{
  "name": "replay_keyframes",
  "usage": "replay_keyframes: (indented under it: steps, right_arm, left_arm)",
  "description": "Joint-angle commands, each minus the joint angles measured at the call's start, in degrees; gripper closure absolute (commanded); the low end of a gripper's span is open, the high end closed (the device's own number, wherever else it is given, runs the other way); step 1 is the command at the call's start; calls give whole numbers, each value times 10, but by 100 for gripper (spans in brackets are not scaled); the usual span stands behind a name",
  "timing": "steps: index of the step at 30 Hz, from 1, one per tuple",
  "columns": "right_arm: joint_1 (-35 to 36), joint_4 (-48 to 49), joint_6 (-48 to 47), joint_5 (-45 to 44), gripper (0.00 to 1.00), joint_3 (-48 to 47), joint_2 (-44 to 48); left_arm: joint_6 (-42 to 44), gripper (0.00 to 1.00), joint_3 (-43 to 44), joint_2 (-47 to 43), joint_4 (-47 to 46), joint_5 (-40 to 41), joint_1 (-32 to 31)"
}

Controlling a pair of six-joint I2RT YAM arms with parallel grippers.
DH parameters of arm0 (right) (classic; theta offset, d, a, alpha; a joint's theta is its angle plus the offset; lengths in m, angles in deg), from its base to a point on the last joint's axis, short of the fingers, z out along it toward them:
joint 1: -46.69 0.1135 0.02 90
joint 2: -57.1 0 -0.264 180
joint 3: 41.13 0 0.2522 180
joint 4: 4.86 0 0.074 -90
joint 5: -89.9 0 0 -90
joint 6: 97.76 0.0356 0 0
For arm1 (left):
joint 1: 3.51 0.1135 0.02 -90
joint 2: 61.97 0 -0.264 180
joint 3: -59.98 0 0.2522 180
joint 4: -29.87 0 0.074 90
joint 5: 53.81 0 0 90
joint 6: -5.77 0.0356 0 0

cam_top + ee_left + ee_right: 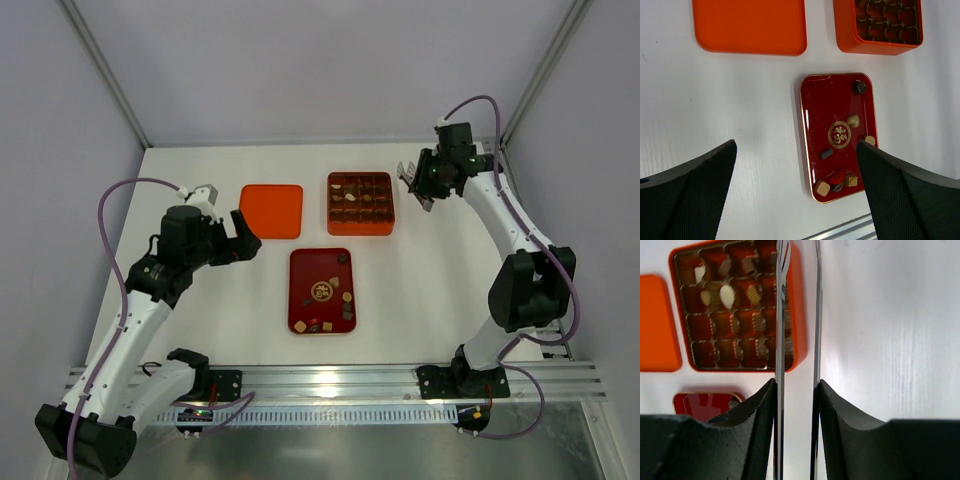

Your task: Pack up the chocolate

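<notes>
Overhead first. Loose chocolate (347, 296) scattered on a dark red tray (303, 290) at lower centre of the table (220, 320), mostly along the bottom edge, a few up the right side. More pieces in the upper cells of an orange grid box (360, 232) just above the tray. Flat orange lid (272, 210) left of the box, apart from it. Left jaws spread wide, gripping nothing, by the lid's lower left corner. Right jaws at the box's right edge, pinching metal tweezers (412, 188).

Next, the left wrist view. Black left jaws spread to both lower corners, only table and tray (815, 110) between them. On the tray: a dark round piece (859, 87) at upper right, a cream one (853, 120) below it, a small dark bar (826, 154) left of the gold emblem, tan squares (822, 188) clustered with something red at the bottom. Lid (750, 25) at upper left, box (845, 30) at upper right, both cut by the frame.

Lastly, the right wrist view. Right jaws pressed onto the tweezers (780, 340), two thin blades slightly apart, running up centre frame to the top edge. Box (796, 315) at upper left, a cream oval piece (727, 296) among tan and ribbed ones in its top rows. Lid (657, 325) at the left edge, tray corner (695, 402) at lower left.
</notes>
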Motion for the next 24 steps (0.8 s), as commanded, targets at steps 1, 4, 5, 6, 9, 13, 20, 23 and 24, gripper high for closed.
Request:
replay_keyframes:
  steps: [1, 4, 5, 6, 9, 13, 20, 23, 24]
  right_arm:
    - [-46, 30, 8, 5, 60, 0, 22]
    - [-68, 30, 8, -23, 60, 6, 6]
    - [-81, 37, 8, -29, 60, 9, -5]
    - [-86, 38, 9, -53, 60, 12, -10]
    - [-93, 49, 8, -80, 59, 24, -30]
    - [-93, 61, 6, -102, 59, 33, -58]
    - [-107, 53, 0, -89, 56, 27, -106]
    - [-107, 41, -5, -77, 53, 23, -126]
    - [-107, 35, -8, -72, 52, 17, -131]
  left_arm:
    - [-3, 0, 1, -5, -11, -9, 1]
    - [-3, 0, 1, -6, -12, -12, 1]
    - [-3, 1, 1, -7, -11, -11, 1]
    - [-3, 0, 2, -8, -11, -12, 1]
    - [-4, 0, 0, -13, -14, -16, 1]
    - [-5, 0, 0, -16, -16, -22, 1]
    - [-5, 0, 0, -18, -18, -29, 1]
    - [-6, 0, -1, -19, -18, -31, 1]
    - [-6, 0, 0, -19, -18, -33, 1]
